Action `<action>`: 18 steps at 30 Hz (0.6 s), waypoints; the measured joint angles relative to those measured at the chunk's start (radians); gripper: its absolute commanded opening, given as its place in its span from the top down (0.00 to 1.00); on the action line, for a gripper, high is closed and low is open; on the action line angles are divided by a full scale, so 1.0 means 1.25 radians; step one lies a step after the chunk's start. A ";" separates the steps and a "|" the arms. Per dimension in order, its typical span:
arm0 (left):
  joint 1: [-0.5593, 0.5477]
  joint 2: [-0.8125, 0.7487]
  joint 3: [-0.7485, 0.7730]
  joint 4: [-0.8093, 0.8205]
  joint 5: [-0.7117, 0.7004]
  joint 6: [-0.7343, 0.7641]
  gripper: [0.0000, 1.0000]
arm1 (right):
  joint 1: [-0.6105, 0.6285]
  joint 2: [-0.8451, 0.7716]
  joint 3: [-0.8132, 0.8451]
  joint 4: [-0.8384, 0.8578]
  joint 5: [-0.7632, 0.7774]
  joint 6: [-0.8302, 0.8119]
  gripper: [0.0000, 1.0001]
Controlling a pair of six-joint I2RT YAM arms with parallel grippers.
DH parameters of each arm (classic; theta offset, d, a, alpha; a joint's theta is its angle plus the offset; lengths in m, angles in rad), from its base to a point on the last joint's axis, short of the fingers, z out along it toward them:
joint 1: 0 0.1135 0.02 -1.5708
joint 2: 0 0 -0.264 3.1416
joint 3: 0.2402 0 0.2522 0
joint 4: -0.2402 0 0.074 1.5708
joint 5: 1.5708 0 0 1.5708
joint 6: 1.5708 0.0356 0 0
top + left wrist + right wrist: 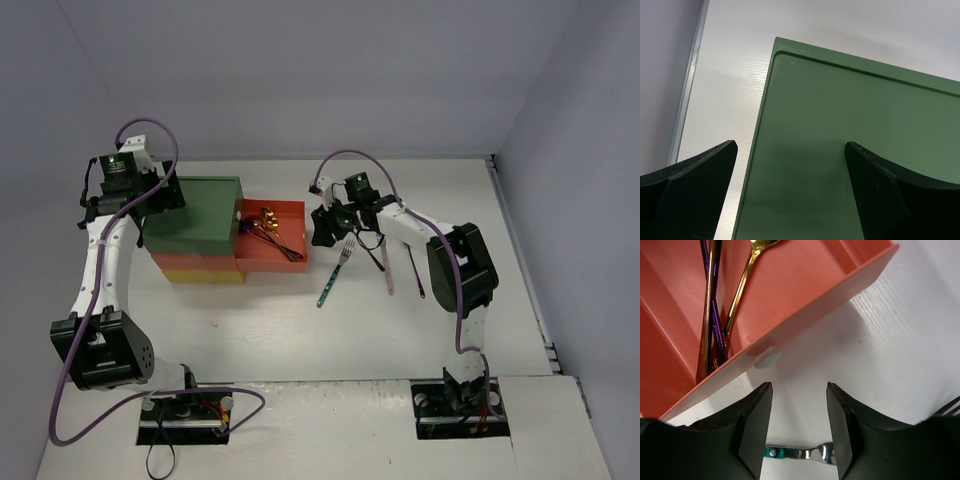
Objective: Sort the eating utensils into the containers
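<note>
The containers are one stacked unit with a green top [195, 212], a yellow drawer [205, 274] at the bottom and an orange-red drawer [290, 212] pulled out to the right. That drawer holds gold [742, 282], purple [714, 315] and copper [706, 325] utensils. My right gripper [326, 226] is open and empty just right of the drawer's front wall [805, 315]. It hangs low over a green-handled fork [335, 272], whose neck [805, 453] shows between the jaws of the gripper [799, 388]. My left gripper [790, 146] is open and empty over the green top [855, 125].
A pink utensil [388, 268] and two dark ones [415, 268] [374, 255] lie on the white table to the right of the fork, under my right arm. Grey walls close the back and right sides. The table's left edge rail [687, 90] runs beside the unit.
</note>
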 measured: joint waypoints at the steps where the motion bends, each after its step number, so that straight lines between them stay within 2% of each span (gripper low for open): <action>1: 0.000 -0.001 -0.003 0.005 0.002 0.001 0.13 | 0.001 0.001 0.005 -0.001 -0.003 -0.013 0.56; 18: -0.001 -0.001 -0.030 0.062 0.026 0.003 0.13 | 0.018 0.035 0.047 -0.009 -0.063 -0.183 0.56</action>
